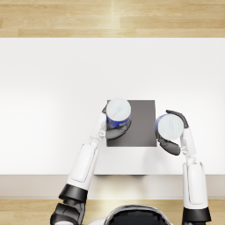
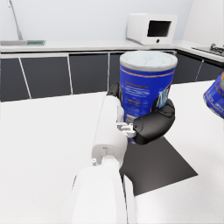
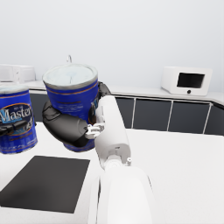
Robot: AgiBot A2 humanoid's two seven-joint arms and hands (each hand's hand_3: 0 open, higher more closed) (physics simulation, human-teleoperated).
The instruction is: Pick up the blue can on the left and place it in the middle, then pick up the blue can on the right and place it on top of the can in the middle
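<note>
My left hand (image 1: 115,130) grips a blue can (image 1: 118,113) with a pale lid over the left part of the dark square mat (image 1: 143,125). In the left wrist view that can (image 2: 146,87) is upright in the left hand (image 2: 151,124), lifted above the mat (image 2: 162,164). My right hand (image 1: 172,137) holds the second blue can (image 1: 169,126) just past the mat's right edge. The right wrist view shows this can (image 3: 72,103) in the right hand (image 3: 65,127), raised off the table, with the other can (image 3: 16,118) beside it.
The white table (image 1: 52,96) spreads wide around the mat (image 3: 43,183). Beyond it stand a dark-fronted counter (image 2: 48,74), a white microwave (image 2: 151,28) and a sink tap (image 2: 15,19). Wooden floor (image 1: 110,17) lies past the table's far edge.
</note>
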